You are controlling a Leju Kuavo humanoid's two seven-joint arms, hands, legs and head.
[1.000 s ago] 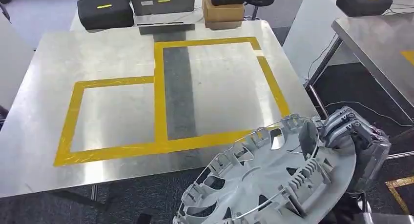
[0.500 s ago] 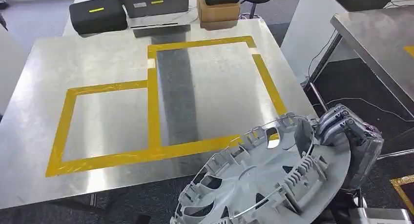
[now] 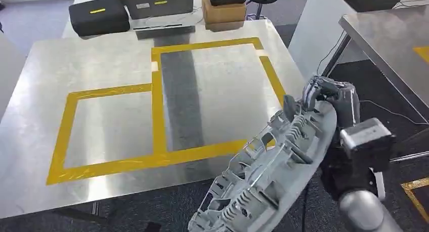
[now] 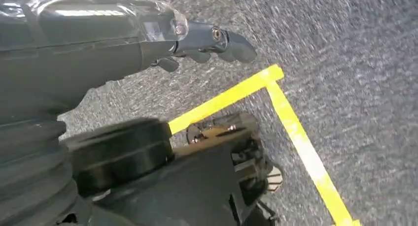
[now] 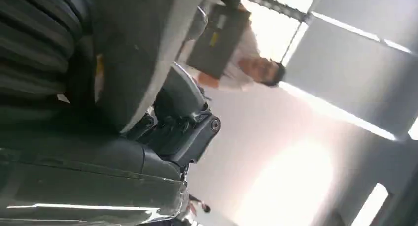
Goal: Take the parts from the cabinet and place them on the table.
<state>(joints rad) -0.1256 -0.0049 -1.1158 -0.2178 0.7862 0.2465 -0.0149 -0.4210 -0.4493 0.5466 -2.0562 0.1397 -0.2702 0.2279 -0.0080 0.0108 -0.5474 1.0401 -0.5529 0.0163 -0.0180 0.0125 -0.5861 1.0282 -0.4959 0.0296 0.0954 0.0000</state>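
A large grey plastic wheel cover point(image 3: 273, 166) with ribbed clips on its inner side is tilted steeply over the near right corner of the steel table point(image 3: 116, 65). My right hand point(image 3: 334, 103) grips its upper rim, fingers curled over the edge. The right wrist view has the cover's rim point(image 5: 143, 53) close against my right hand's fingers point(image 5: 187, 132). Two yellow tape rectangles point(image 3: 157, 116) mark the table top, and the cover's upper edge overlaps the near right corner of the larger one. My left hand point(image 4: 207, 41) hangs over the carpet floor with its fingers loosely extended, holding nothing.
Black cases point(image 3: 98, 14), a grey box and a cardboard box point(image 3: 225, 12) stand at the table's far edge. A second steel table point(image 3: 394, 45) is to the right, with cables on the floor between. Yellow floor tape point(image 4: 296, 137) runs under my left arm. A person point(image 5: 246, 68) appears in the right wrist view.
My right hand has lifted and turned the wheel cover from nearly flat to steeply tilted, carrying its rim up and farther over the table's near right corner. The camera shifted slightly.
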